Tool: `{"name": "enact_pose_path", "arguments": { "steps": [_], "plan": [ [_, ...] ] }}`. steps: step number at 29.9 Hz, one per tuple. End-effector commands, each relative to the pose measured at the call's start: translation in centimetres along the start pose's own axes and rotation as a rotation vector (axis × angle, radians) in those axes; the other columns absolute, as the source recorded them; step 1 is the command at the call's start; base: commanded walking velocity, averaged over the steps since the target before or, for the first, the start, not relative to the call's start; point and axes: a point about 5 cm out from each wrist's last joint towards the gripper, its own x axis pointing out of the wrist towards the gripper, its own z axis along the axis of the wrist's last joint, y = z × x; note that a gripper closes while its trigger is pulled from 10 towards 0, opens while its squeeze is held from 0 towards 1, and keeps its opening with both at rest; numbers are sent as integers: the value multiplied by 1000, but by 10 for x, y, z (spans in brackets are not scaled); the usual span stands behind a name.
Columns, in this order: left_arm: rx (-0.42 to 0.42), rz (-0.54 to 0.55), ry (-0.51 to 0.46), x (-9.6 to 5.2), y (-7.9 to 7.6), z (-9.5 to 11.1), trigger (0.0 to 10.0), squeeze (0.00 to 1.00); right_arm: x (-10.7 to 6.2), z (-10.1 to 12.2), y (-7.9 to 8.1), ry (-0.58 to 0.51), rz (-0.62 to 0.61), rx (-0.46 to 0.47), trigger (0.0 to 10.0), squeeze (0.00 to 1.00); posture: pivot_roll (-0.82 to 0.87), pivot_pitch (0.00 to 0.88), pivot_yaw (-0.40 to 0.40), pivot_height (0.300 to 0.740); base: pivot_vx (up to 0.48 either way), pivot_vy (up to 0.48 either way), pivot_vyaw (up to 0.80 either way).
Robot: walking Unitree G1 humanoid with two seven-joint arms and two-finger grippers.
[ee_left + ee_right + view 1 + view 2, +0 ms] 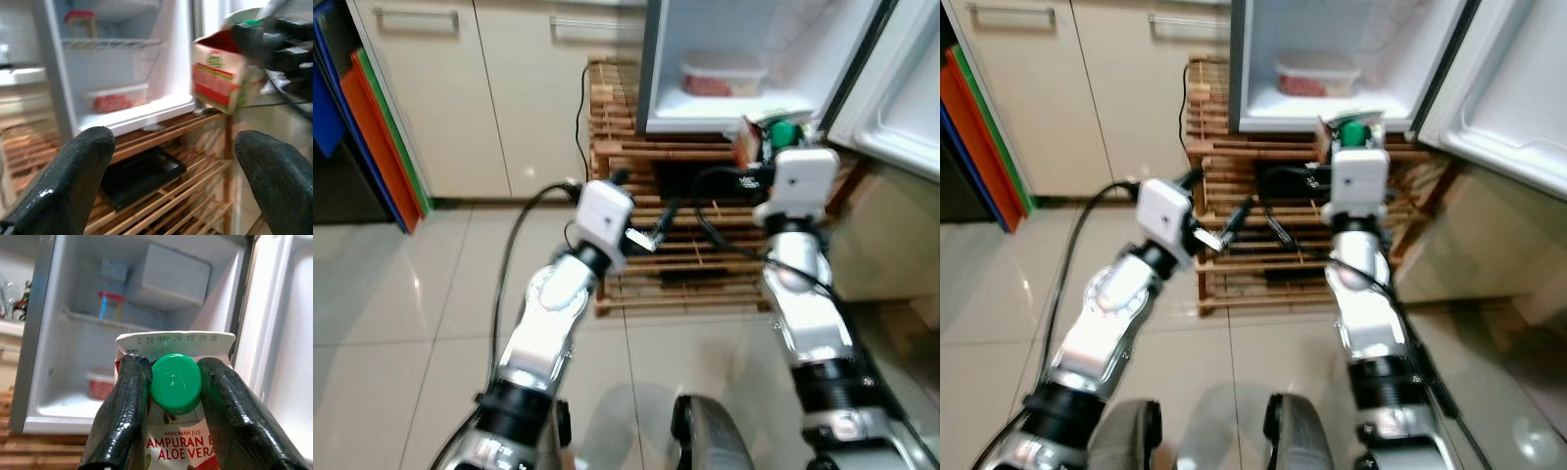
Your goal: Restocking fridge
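i've got the right gripper (173,396) clamped on the juice carton (220,81) at the open fridge (724,108); left gripper (171,181) wide, empty. next: slide it onto the bottom shelf beside the food tub (720,76).

The fridge (1263,59) stands open, its door (1508,88) swung to the right, on a slatted wooden rack (1224,196). A clear lidded container (1317,76) of something red sits on its bottom shelf. The right gripper (1351,129) holds a carton (1347,125) with a green cap at the shelf's front edge — the left gripper (1224,223) hovers lower, before the rack.
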Motion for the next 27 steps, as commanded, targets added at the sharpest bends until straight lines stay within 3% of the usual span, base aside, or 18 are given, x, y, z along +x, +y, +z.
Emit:
{"name": "enact_pose_path", "arguments": {
  "steps": [1, 9, 14, 27],
  "plan": [
    [24, 12, 16, -2, 8, -1, 10000, 0, 1, 3, 9, -7, 17, 20, 0, 0, 31, 0, -54, 582, 461, 0, 0],
    [56, 0, 83, -3, 7, -10, 10000, 0, -10, -6, 9, 37, 36, 28, 0, 0, 26, 0, -47, 582, 480, 0, 0],
    [129, -23, 98, -4, 7, -12, 10000, 0, -12, -8, 10, 45, 36, 28, 0, 0, 24, 0, -44, 582, 453, 0, 0],
    [153, -48, 84, -5, 5, -10, 10000, 0, 1, 4, 4, -15, -3, 28, 0, 0, 30, 0, -41, 582, 420, 0, 0]
  ]
}}
